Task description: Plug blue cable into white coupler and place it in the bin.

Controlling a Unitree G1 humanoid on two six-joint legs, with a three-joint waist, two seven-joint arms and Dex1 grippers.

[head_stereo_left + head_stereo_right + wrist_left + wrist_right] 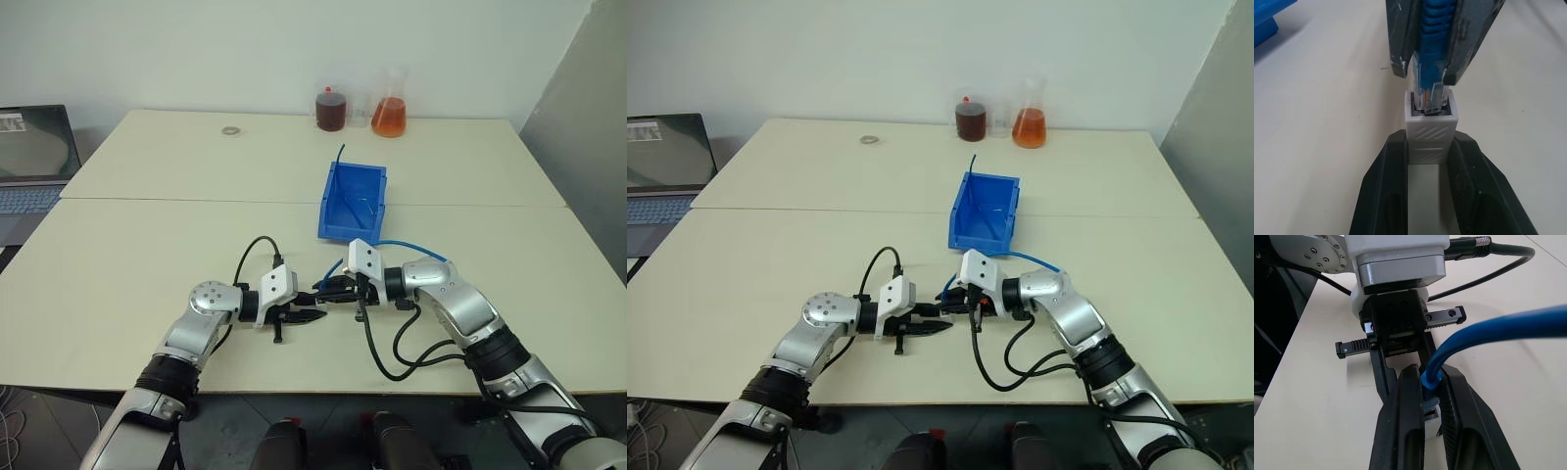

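Evidently the plugging step is in hand: above the table (147, 264) near its front edge, the blue cable (1433, 29) has its clear plug entering the mouth of the white coupler (1430, 134) but apparently not fully seated, so the next move probably calls for a straight, aligned push before carrying the pair to the blue bin (338, 211) just beyond. The left gripper (312, 316) is clamped narrowly on the coupler. The right gripper (326, 287) is pinched nearly closed on the cable just behind its plug.
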